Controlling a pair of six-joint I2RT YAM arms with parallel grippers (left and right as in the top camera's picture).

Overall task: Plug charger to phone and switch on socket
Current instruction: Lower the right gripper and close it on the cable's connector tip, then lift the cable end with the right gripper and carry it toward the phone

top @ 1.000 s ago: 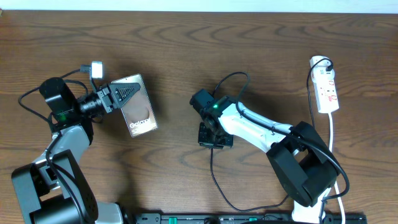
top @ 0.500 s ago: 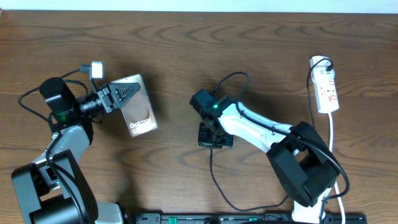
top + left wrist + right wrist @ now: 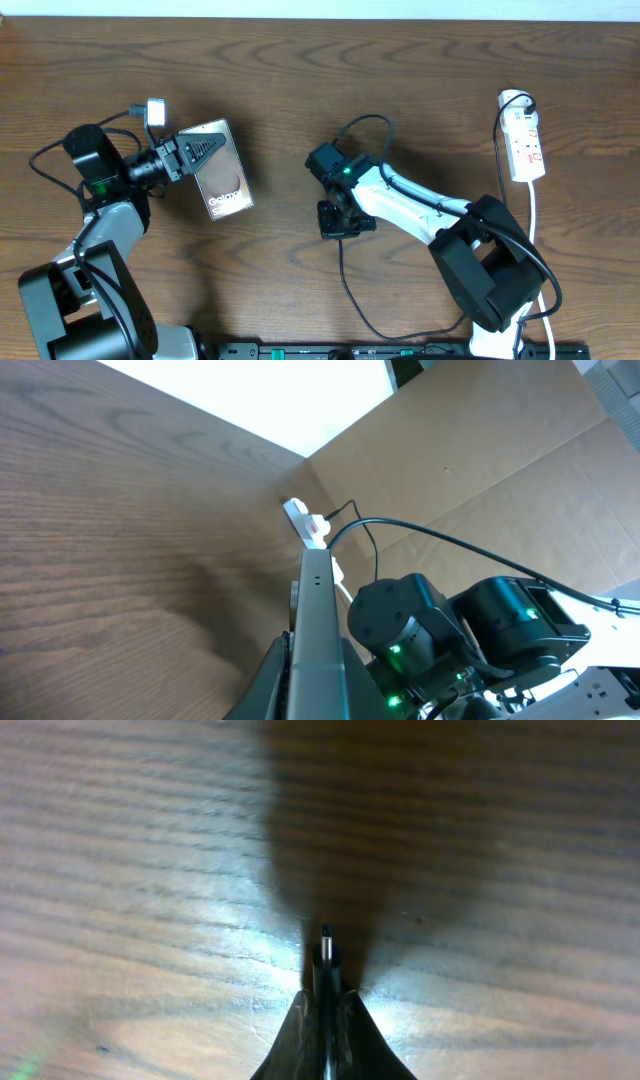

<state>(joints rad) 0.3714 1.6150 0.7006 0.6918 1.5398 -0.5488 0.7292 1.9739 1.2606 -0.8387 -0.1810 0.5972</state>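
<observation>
Overhead, the desk carries both arms. The right arm reaches from its base at the near right toward mid-desk, its wrist bent down so the right gripper points at the wood. The left arm stands at the left side, with the left gripper aimed rightward. That gripper is clamped on the upper end of the phone, which faces up left of centre; the left wrist view shows it edge-on between the fingers. The socket lies at the far right, well apart. In the right wrist view, the right gripper is pinched tight on the charger, plug tip poking out toward the desk.
</observation>
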